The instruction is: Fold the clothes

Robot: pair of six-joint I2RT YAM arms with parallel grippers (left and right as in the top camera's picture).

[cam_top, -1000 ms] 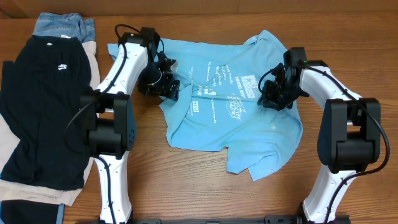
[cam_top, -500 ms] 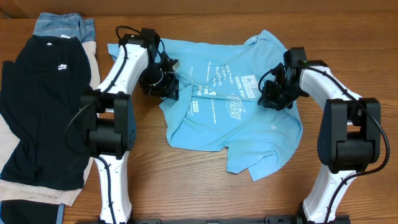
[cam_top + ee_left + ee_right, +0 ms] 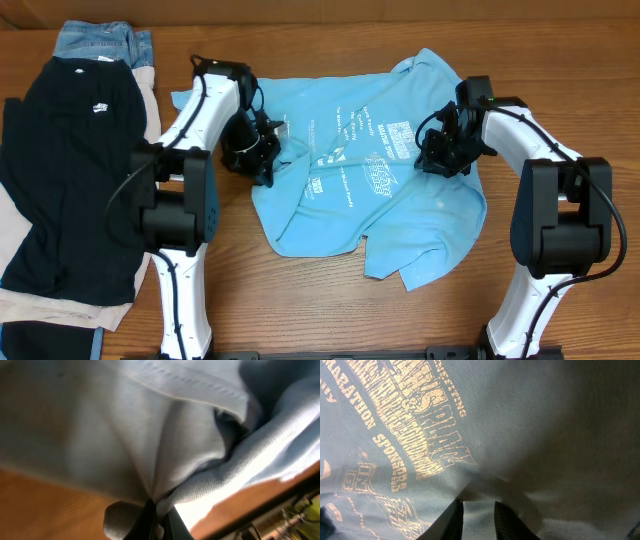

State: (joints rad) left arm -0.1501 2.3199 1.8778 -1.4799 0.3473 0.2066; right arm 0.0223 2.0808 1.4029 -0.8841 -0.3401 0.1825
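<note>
The clothes, a light sky-blue T-shirt [image 3: 360, 200] with white print, lie rumpled on the middle of the wooden table. My left gripper [image 3: 268, 158] is at the shirt's left edge. In the left wrist view its jaws [image 3: 156, 510] are shut on a bunched fold of the blue fabric [image 3: 125, 425], which rises a little off the wood. My right gripper [image 3: 437, 155] sits on the shirt's right side beside the print. In the right wrist view its fingers [image 3: 477, 507] stand a little apart, resting on the fabric [image 3: 545, 425] without pinching it.
A black T-shirt [image 3: 70, 170] lies on a beige cloth [image 3: 150, 100] at the far left, with blue jeans [image 3: 100, 40] above it at the back. Bare wooden table [image 3: 320, 310] shows in front of the blue shirt.
My left gripper has shut on the shirt's left edge and drawn it a little toward the front; the fabric there has bunched and shifted. The right arm has not moved.
</note>
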